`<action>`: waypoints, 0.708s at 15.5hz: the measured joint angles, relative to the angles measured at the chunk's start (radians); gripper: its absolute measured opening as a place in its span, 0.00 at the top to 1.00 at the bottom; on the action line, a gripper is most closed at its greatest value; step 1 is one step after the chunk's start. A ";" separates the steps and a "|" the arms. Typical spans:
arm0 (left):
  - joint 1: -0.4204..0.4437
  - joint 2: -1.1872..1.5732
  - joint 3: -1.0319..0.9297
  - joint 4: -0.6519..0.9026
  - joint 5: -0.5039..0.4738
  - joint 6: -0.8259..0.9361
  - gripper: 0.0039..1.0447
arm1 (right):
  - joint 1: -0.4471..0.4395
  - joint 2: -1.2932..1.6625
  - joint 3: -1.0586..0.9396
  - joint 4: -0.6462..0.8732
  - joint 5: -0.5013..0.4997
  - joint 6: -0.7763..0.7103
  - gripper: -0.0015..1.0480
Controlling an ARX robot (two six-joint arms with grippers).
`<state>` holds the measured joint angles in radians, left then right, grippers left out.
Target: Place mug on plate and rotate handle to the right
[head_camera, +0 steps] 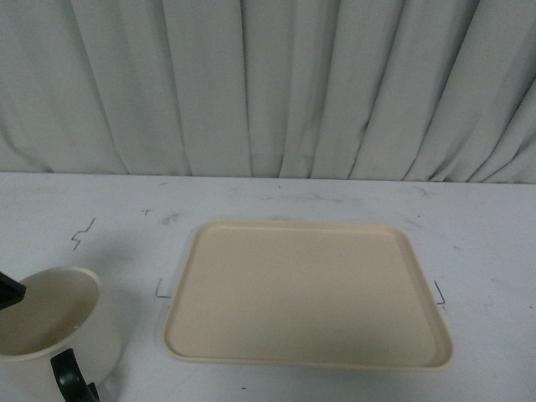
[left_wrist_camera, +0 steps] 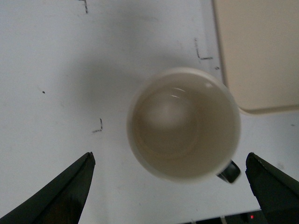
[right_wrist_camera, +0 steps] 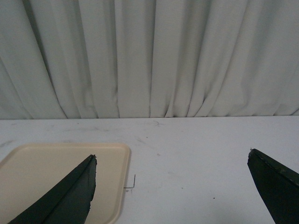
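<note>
The cream mug (head_camera: 54,322) stands upright on the white table at the front left, beside the beige plate (head_camera: 306,293) and off it. Its black handle (head_camera: 71,377) points toward the near table edge. From the left wrist view I look straight down into the empty mug (left_wrist_camera: 183,123), with the handle (left_wrist_camera: 230,171) near one finger. My left gripper (left_wrist_camera: 170,161) hovers above the mug, open, its fingers wider apart than the mug. The plate's corner (left_wrist_camera: 261,51) lies beside the mug. My right gripper (right_wrist_camera: 172,158) is open over bare table next to the plate (right_wrist_camera: 56,177), holding nothing.
A grey-white curtain (head_camera: 268,84) hangs behind the table's far edge. Small black corner marks (head_camera: 161,291) are drawn on the table round the plate. A dark part of the left arm (head_camera: 10,291) shows at the left edge of the front view.
</note>
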<state>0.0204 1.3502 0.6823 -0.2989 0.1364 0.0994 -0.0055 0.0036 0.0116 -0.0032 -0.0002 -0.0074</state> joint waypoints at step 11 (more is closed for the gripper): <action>0.010 0.338 0.076 0.173 -0.129 0.014 0.18 | 0.000 0.000 0.000 0.000 0.000 0.000 0.06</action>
<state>0.0307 1.6882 0.7578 -0.1257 0.0078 0.1131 -0.0055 0.0036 0.0116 -0.0036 -0.0002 -0.0078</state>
